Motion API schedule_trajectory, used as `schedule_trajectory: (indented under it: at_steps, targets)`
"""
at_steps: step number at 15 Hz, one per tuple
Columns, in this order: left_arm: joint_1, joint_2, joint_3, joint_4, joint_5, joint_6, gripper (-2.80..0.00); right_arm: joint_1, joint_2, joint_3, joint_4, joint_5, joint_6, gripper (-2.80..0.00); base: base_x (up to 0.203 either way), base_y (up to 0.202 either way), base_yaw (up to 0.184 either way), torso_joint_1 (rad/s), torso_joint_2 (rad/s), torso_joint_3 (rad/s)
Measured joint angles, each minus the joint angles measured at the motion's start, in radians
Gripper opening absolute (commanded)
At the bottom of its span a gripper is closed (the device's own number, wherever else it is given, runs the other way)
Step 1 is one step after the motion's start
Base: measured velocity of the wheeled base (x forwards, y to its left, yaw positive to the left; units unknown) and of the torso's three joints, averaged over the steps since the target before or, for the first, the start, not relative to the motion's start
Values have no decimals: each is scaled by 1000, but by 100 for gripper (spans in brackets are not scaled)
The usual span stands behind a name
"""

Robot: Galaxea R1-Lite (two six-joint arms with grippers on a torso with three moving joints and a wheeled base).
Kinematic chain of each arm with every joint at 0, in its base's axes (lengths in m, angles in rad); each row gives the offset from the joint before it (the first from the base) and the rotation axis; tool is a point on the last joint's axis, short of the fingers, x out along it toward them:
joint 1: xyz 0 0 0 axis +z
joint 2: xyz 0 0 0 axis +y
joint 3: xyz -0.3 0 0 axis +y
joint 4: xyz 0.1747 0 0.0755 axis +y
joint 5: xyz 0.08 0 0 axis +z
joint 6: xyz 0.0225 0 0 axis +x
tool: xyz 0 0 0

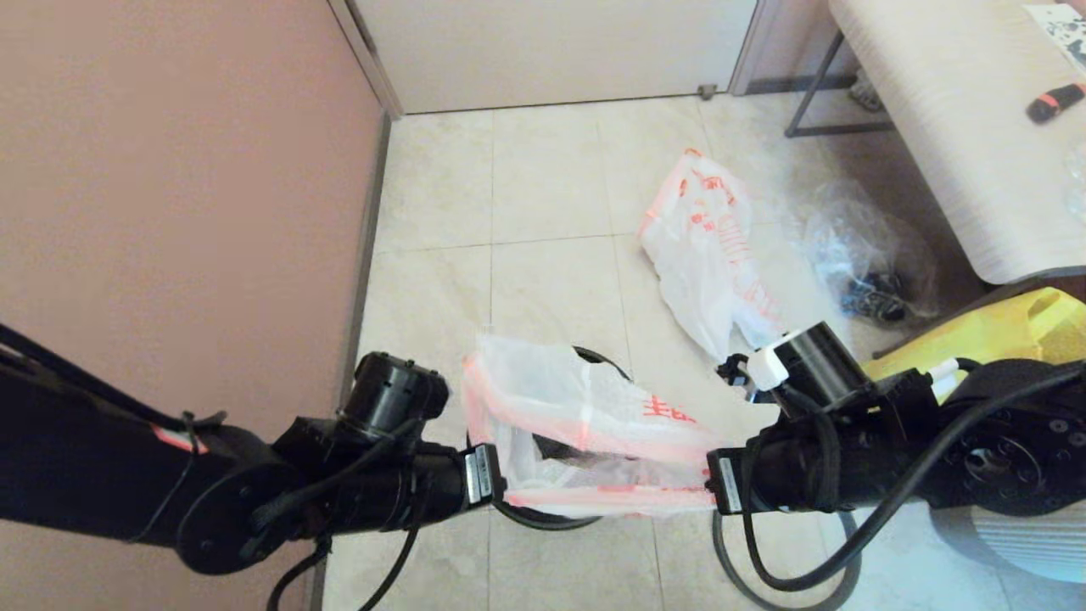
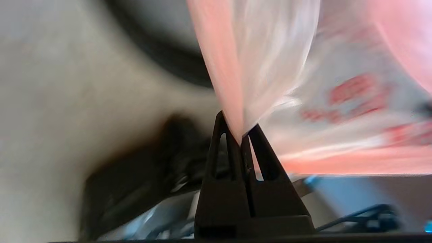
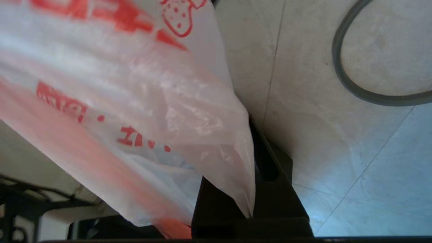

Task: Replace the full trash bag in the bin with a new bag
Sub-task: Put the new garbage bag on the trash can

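White plastic: the new bag (image 1: 585, 416) is being held stretched above the bin (image 1: 543, 513).
Left gripper (image 2: 242, 135): fingers pinching the bag's handle.
Right gripper (image 3: 256, 189): fingers pinching its other side.

We see the new bag (image 1: 577, 407) stretched between the left claw (image 2: 241, 135) and right claw (image 1: 711, 484), above the bin (image 1: 543, 516). The full trash bag (image 1: 708, 255) lies on the floor (image 1: 543, 212) behind, toward the right.
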State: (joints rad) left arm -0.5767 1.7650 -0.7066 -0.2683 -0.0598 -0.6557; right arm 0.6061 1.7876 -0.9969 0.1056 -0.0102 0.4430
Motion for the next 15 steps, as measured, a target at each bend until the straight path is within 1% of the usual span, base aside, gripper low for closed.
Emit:
schedule_trajectory:
  at_steps: [2, 4, 6, 8, 10, 13, 15]
  targets:
    - [12, 41, 37, -6, 15, 10, -280, -19, 38, 49, -99, -1, -1, -280, 0, 0, 0, 0, 0, 0]
    - [22, 105, 47, -48, 27, 31, -280, -31, 96, 63, -161, -3, -12, -280, 0, 0, 0, 0, 0, 0]
    - [26, 167, 49, -111, 31, 51, -280, -35, 164, 61, -211, -21, -44, -280, 0, 0, 0, 0, 0, 0]
    - [25, 219, 50, -124, 31, 69, -280, -37, 241, 47, -256, -50, -76, -280, 0, 0, 0, 0, 0, 0]
    - [20, 255, 49, -122, 31, 81, -280, -38, 301, 25, -271, -63, -86, -280, 0, 0, 0, 0, 0, 0]
    - [21, 282, 45, -126, 35, 82, -280, -37, 355, -9, -272, -79, -87, -280, 0, 0, 0, 0, 0, 0]
    - [26, 314, 15, -127, 72, 83, -280, -37, 387, -46, -272, -90, -89, -280, 0, 0, 0, 0, 0, 0]
